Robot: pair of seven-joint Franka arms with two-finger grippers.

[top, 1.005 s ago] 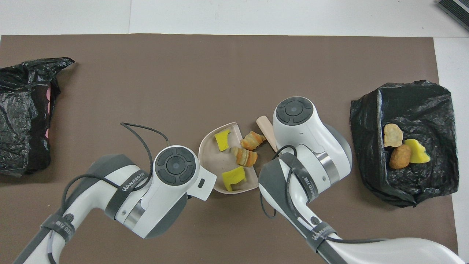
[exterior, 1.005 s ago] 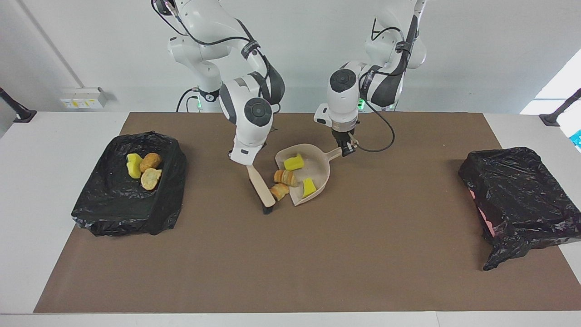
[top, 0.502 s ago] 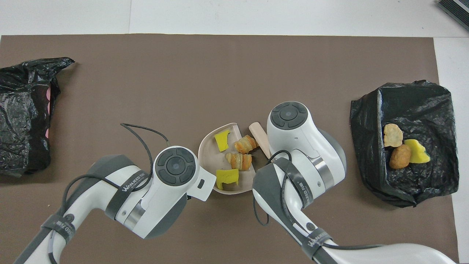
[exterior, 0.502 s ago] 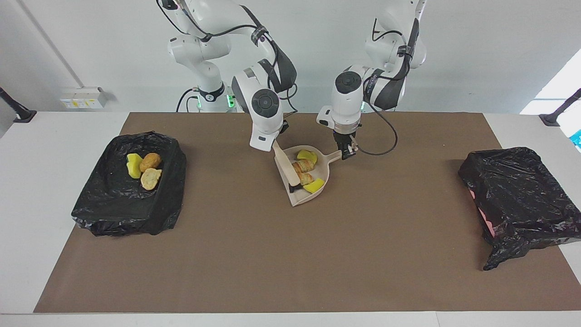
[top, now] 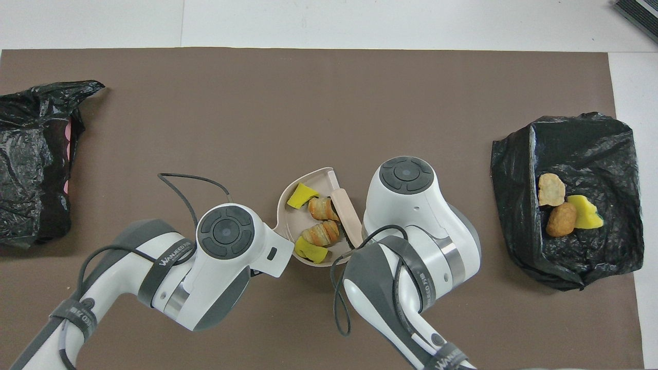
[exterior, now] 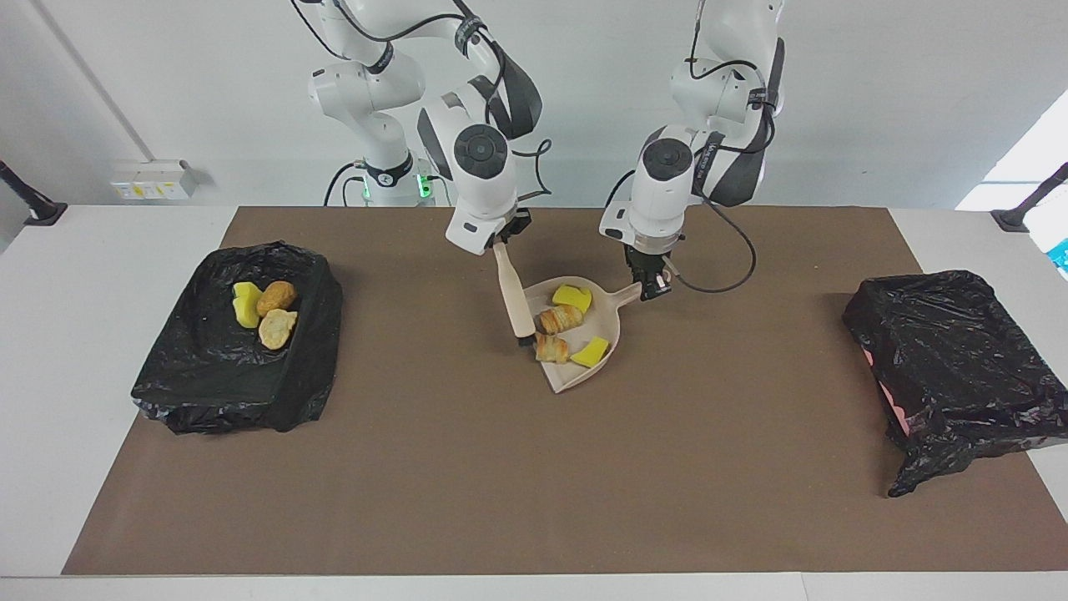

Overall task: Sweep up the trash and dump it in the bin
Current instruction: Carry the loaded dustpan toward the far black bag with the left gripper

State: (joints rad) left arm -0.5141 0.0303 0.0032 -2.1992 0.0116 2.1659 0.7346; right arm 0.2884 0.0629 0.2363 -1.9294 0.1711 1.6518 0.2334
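A beige dustpan [exterior: 569, 377] [top: 287, 226] lies mid-table with the trash in it: two yellow sponge bits [exterior: 571, 296] [top: 301, 194] and two croissant pieces [exterior: 559, 319] [top: 322, 233]. My left gripper [exterior: 653, 286] is shut on the dustpan's handle [exterior: 630, 292]. My right gripper [exterior: 503, 242] is shut on the beige brush [exterior: 516, 296] [top: 345, 210], whose bristle end rests at the pan's rim against the croissants. In the overhead view both grippers are hidden under the arms. The bin [exterior: 209, 376] [top: 606, 154], lined with a black bag, sits at the right arm's end.
The bin holds a yellow sponge bit [exterior: 246, 305] [top: 585, 211] and two bread pieces [exterior: 278, 296]. A second black-bagged container [exterior: 951, 359] [top: 31, 154] sits at the left arm's end. A brown mat [exterior: 534, 484] covers the table.
The brush swept the two croissant pieces from the mat into the dustpan. The pan and both grippers shifted slightly toward the left arm's end.
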